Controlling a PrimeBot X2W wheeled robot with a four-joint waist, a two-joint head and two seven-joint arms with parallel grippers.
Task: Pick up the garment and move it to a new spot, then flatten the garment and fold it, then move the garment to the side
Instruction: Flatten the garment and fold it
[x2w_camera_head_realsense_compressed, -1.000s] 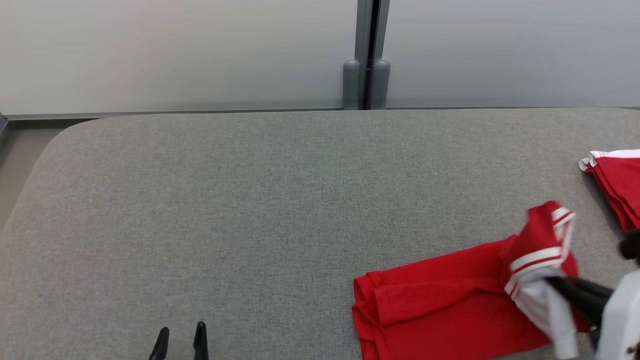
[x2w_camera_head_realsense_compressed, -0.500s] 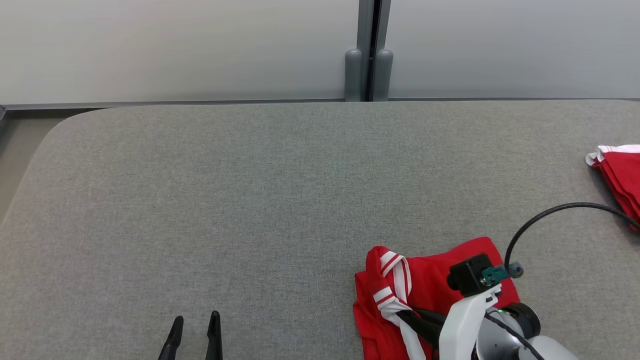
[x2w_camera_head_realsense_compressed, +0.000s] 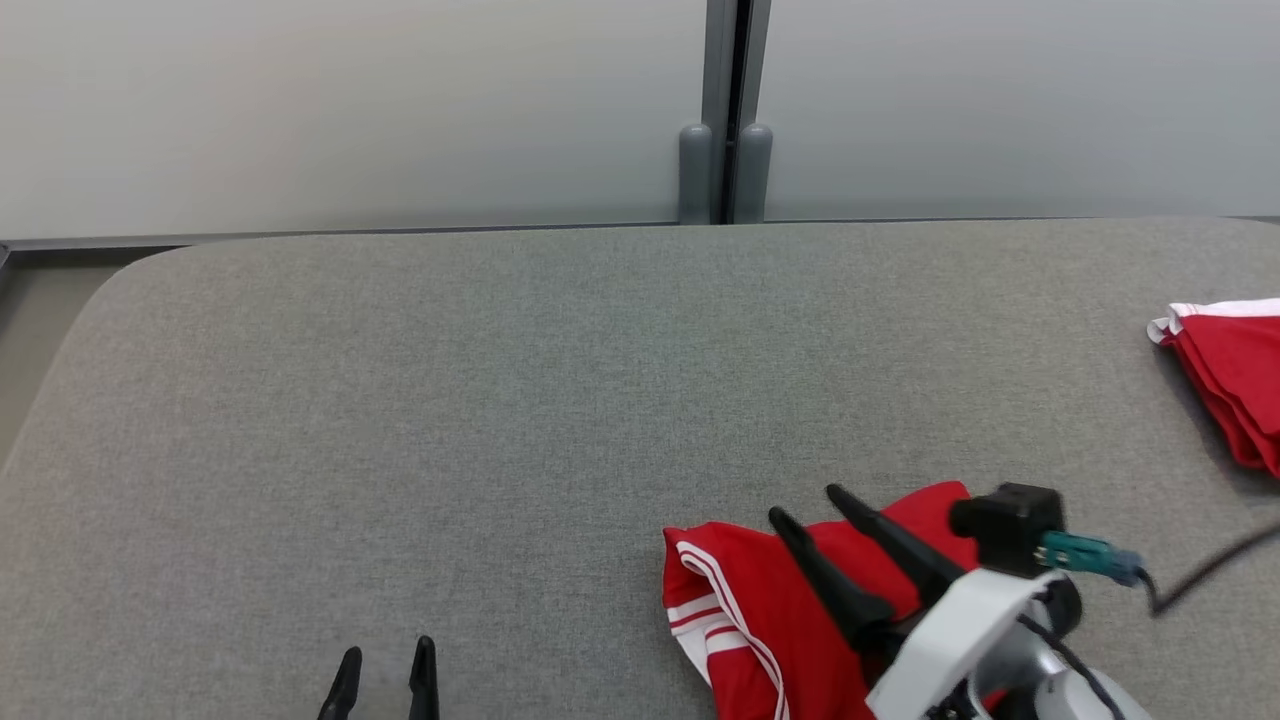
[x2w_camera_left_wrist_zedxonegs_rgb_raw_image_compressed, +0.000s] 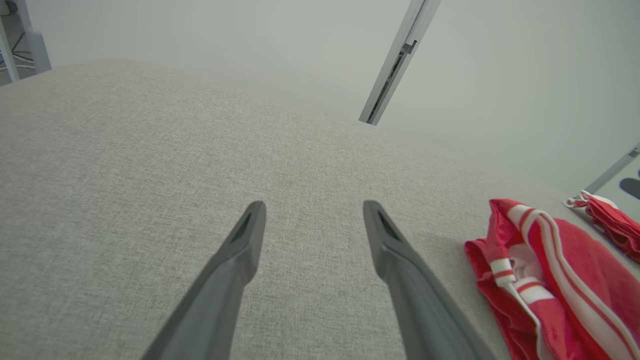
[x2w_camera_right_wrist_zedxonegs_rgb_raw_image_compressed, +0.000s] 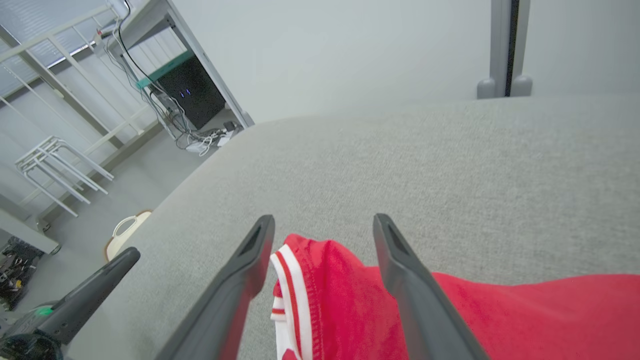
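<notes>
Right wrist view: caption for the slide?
Open right gripper poised over the red garment on the grey table.

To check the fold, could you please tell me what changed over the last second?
The right gripper carried the striped end of the garment leftward over the rest, folding it, then let go; its jaws now stand open above it. The left gripper stayed open and idle, and the second red garment stayed at the right.
</notes>
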